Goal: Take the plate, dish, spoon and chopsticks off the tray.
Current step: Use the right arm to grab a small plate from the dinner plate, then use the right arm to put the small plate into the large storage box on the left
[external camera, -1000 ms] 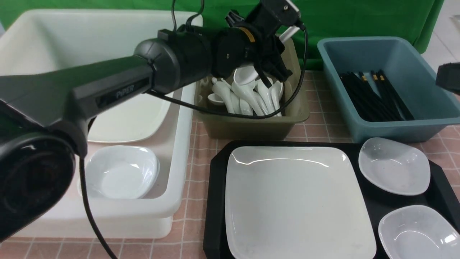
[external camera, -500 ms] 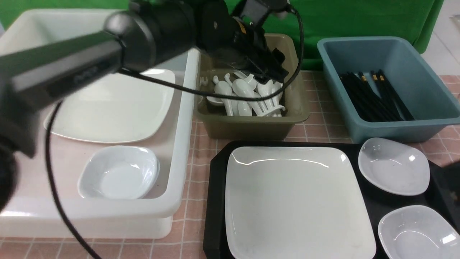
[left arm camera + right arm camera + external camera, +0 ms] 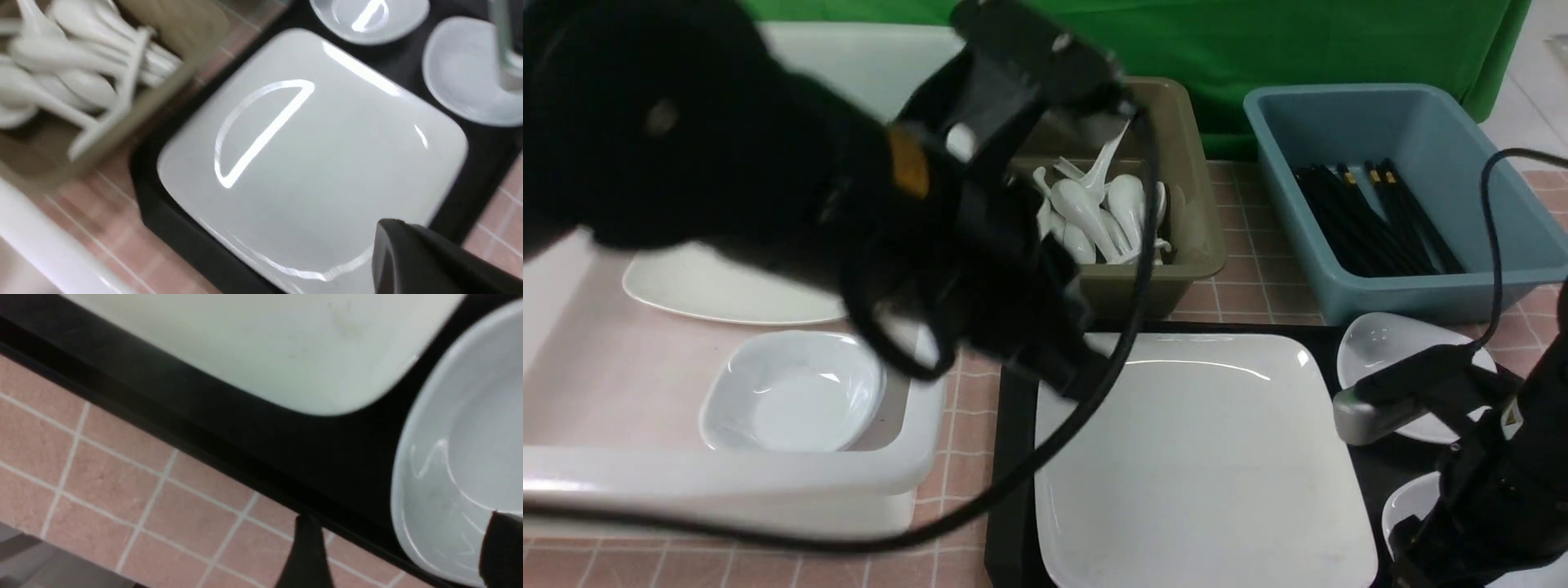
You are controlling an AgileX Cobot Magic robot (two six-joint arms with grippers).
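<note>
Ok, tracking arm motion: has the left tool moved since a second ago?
Yes: left tool pulled back from over the olive tub to the plate's far-left corner.

A large white plate [image 3: 1201,457] fills most of the black tray [image 3: 1013,457]. The left arm [image 3: 768,163], dark and badly blurred, crosses from the upper left, and its tip seems to hang above the plate's far left corner. The right arm [image 3: 1494,457] stands over the tray's right side, partly hiding the far dish [image 3: 1388,343] and most of the near dish [image 3: 1409,498]. Beyond the tray, an olive tub [image 3: 1192,237] holds white spoons [image 3: 1094,212] and a blue tub [image 3: 1339,122] holds black chopsticks [image 3: 1372,220]. At left, a white bin [image 3: 768,482] holds another plate [image 3: 711,294] and a bowl [image 3: 792,392].
</note>
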